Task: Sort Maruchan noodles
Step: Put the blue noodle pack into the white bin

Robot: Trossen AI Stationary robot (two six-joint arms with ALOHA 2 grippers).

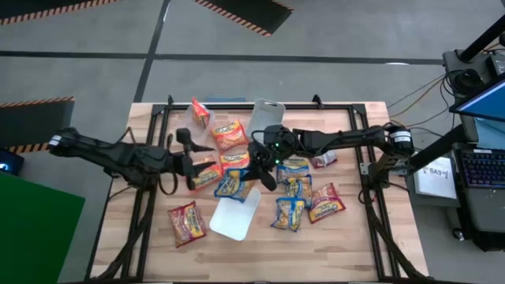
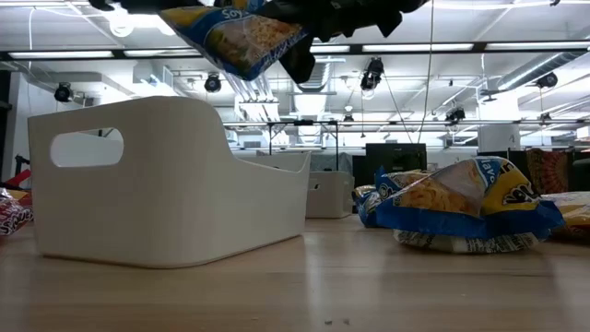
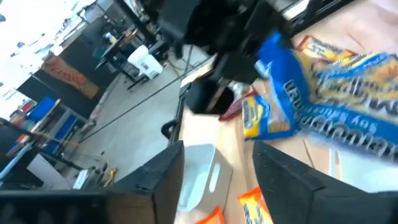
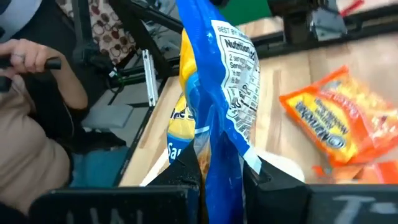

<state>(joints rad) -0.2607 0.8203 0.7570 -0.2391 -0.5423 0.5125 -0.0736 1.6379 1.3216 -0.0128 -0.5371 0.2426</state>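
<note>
While my right gripper [image 4: 217,177] hung above the middle of the desk [image 1: 371,244], it pinched a blue-and-yellow noodle packet [image 4: 214,93] between its two fingers and held it clear of the wood. From table height that packet [image 2: 230,37] showed high over the white tray [image 2: 175,184], not touching it. From above, it [image 1: 233,185] hung just beside the upper corner of that tray [image 1: 234,217], which lay near the front of the desk.

My left gripper [image 1: 189,162] reached in from the other side, close to the held packet, with its fingers [image 3: 155,180] spread apart and nothing between them. An orange packet [image 1: 205,175] lay right under it.

Three more blue-and-yellow packets [image 1: 293,189] lay grouped to the right of my right gripper, one of them [image 2: 461,217] lying crumpled on the wood in the table-height view. Two other orange packets [image 1: 229,134] sat toward the back, near a second white tray [image 1: 264,117], and a further one [image 1: 201,110] lay tilted by the back edge. One dark red packet [image 1: 186,222] rested near the front left, well apart from the rest, and another [image 1: 326,203] lay just beside the blue-and-yellow group.

Beyond the desk edge, a person's hand [image 4: 25,53] held a dark handle.
</note>
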